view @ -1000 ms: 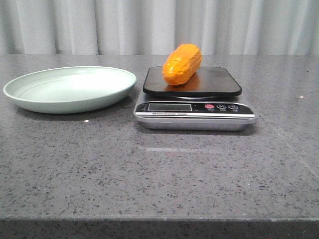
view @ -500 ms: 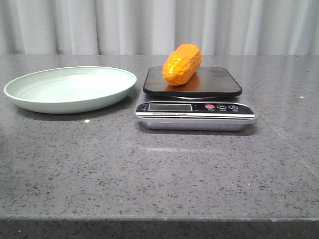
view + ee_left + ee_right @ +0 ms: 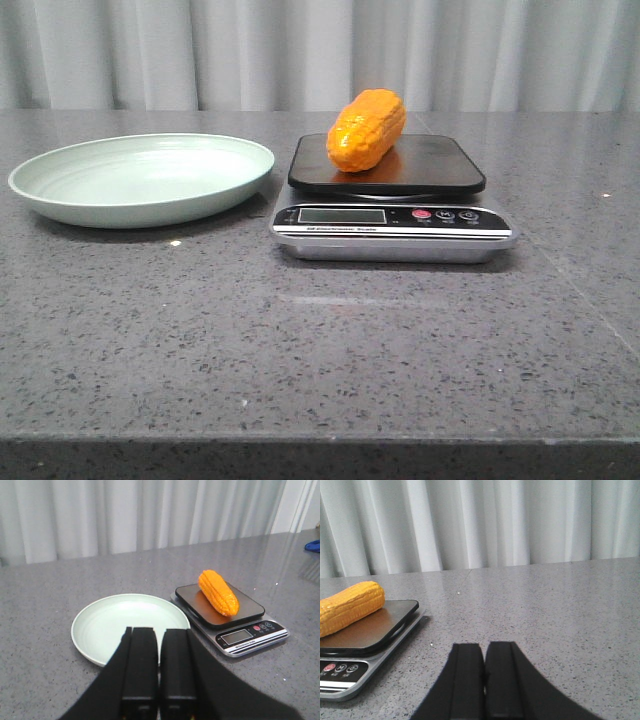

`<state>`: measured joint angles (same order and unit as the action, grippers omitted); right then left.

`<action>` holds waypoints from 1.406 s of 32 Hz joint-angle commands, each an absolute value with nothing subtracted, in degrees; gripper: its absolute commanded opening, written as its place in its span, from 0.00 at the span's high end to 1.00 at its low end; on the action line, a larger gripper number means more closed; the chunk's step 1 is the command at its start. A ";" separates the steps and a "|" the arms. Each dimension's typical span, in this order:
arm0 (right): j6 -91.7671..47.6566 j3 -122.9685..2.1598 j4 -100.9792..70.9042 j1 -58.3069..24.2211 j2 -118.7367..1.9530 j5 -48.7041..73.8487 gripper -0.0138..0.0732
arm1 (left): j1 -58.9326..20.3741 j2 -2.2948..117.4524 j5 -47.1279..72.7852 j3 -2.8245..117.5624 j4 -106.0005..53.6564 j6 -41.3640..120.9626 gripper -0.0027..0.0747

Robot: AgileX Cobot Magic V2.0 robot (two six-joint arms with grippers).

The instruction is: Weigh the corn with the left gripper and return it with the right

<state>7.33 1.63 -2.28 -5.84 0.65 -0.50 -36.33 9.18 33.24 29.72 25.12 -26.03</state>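
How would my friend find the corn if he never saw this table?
Look at the grey table, then find the kitchen scale right of the pale green plate. The corn lies on the scale's black top. It's the only bright orange, bumpy thing there.

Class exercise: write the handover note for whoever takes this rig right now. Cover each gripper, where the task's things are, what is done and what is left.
Left gripper: shut, empty, back from the plate.
Right gripper: shut, empty, off to the side of the scale.
Corn: lying on the scale's black platform; plate beside it holds nothing.
Done: corn placed for weighing.
Left: right gripper to pick up the corn and return it, presumably to the plate.
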 commanded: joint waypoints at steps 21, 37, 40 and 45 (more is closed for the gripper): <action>6.80 1.12 -2.02 -5.51 1.51 -10.01 0.67 | -36.58 -1.23 19.31 22.64 26.50 -23.90 0.80; 6.80 -20.86 -1.03 -5.51 -10.26 8.49 0.67 | -36.58 -1.23 19.22 22.39 26.41 -23.90 0.80; 6.80 -21.40 -1.03 -5.51 -12.34 8.18 0.67 | -36.58 -1.23 19.22 22.39 26.41 -23.90 0.80; 6.80 -21.40 -1.03 -5.51 -13.06 8.26 0.67 | -36.58 -1.23 19.33 22.39 26.41 -23.90 0.80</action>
<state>7.33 -19.25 -1.94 -5.80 -11.90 12.14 -36.33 -0.32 23.39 20.93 25.91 -23.90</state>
